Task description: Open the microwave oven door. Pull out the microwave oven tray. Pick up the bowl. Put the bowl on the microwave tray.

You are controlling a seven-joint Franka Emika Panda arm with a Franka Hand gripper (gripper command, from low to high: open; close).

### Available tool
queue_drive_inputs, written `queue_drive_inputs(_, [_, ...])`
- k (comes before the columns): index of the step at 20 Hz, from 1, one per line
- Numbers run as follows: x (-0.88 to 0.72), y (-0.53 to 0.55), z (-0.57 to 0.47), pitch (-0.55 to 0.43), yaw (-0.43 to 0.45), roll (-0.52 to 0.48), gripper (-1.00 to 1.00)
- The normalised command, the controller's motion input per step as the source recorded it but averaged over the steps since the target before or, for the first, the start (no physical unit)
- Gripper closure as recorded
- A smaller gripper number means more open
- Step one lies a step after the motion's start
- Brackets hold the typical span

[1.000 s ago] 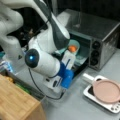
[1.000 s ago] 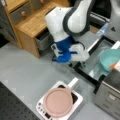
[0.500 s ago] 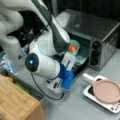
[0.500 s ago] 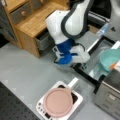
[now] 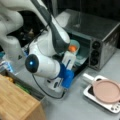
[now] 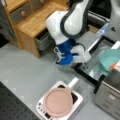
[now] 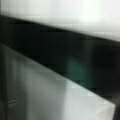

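1. In a front view, the microwave oven [image 5: 100, 37] is seen with its three black knobs; the bowl [image 5: 76, 48], holding an orange lump, sits in the oven's open front, and the gripper [image 5: 68, 63] is found just in front of the oven opening, in front of the bowl. The state of the jaws cannot be told.
2. In a front view, the microwave oven door [image 6: 93, 58] is seen folded down flat before the oven, the bowl [image 6: 110, 58] lies beyond it, and a pink plate [image 6: 58, 102] rests on a white hot plate [image 6: 77, 100] on the desk [image 6: 27, 72] in front of the oven.
3. In the wrist view, only blurred dark and pale surfaces are shown; the jaws are not seen.
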Motion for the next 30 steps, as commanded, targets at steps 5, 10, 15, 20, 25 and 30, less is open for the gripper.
queue_drive_inputs(5, [0.05, 0.06, 0.14, 0.06, -0.121, 0.147, -1.0])
queue_drive_inputs(10, [0.06, 0.12, 0.24, 0.096, -0.166, 0.102, -1.0])
queue_drive_inputs(15, [0.07, 0.16, 0.29, 0.113, -0.144, 0.051, -1.0])
queue_drive_inputs(20, [0.08, 0.21, 0.37, 0.129, -0.099, -0.001, -1.0])
queue_drive_inputs(25, [0.06, 0.25, 0.34, 0.148, -0.054, -0.029, -1.0])
queue_drive_inputs(30, [0.05, 0.26, 0.23, 0.128, -0.025, -0.015, -1.0])
